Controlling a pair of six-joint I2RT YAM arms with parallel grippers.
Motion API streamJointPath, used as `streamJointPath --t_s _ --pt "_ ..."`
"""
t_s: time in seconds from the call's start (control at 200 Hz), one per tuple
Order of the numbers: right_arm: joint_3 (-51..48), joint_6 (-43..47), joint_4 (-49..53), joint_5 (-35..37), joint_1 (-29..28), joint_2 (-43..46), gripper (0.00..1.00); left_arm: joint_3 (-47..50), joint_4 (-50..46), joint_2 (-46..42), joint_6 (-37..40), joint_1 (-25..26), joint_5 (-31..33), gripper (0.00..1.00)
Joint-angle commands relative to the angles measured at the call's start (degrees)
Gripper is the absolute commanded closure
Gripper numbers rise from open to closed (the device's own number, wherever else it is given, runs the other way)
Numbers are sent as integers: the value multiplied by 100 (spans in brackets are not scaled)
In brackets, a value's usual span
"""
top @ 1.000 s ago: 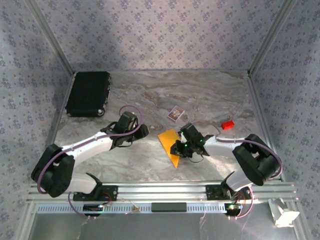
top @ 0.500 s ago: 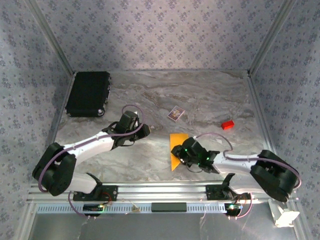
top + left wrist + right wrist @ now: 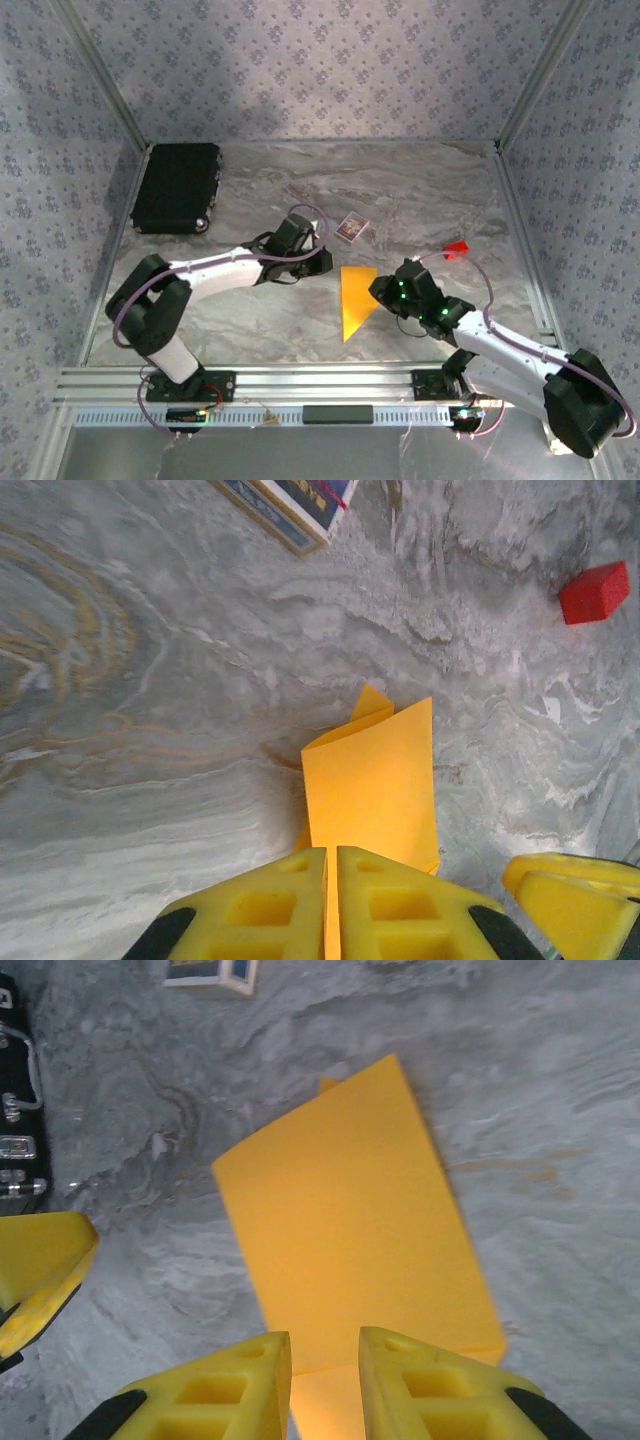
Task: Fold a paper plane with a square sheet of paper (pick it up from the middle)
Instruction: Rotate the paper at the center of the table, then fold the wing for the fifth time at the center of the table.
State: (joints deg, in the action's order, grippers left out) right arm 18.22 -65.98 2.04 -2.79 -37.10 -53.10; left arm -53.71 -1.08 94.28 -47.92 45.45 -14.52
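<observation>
As the folded square sheet of paper (image 3: 355, 300) seems to point at me between them, my right gripper (image 3: 325, 1350) stands slightly open; the left gripper is nearly closed.

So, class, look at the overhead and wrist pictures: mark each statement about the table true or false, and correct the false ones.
1. The orange paper lies between the left tool and the right tool. True.
2. The red block sits on the paper. False: it stands apart from it, further right.
3. The black case is at the far left. True.
4. The paper is a flat, unfolded square. False: it is folded in layers and narrows to a point.
5. The patterned card touches the paper. False: it lies apart, beyond it.
</observation>
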Motion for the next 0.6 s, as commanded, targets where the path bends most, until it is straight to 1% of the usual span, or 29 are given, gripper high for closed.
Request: streamJointPath --t_s 0.0,0.13,0.26,0.32,0.415,0.595 --pt "-208 433 238 -444 256 64 73 -306 -2 272 -79 87 -273 90" --pt "-182 787 199 -553 404 64 71 -500 -139 482 -190 166 -304 90" --pt "-20 1138 484 -554 508 65 71 -556 -135 596 -283 179 -364 90" --pt "-26 1127 559 -529 578 71 71 -615 -97 682 -318 177 -458 90" --pt "-112 1124 452 -692 723 77 71 -728 -94 807 -329 214 -542 90" --pt "-177 1143 480 -799 826 141 71 -1038 -274 1151 -377 278 -703 92"
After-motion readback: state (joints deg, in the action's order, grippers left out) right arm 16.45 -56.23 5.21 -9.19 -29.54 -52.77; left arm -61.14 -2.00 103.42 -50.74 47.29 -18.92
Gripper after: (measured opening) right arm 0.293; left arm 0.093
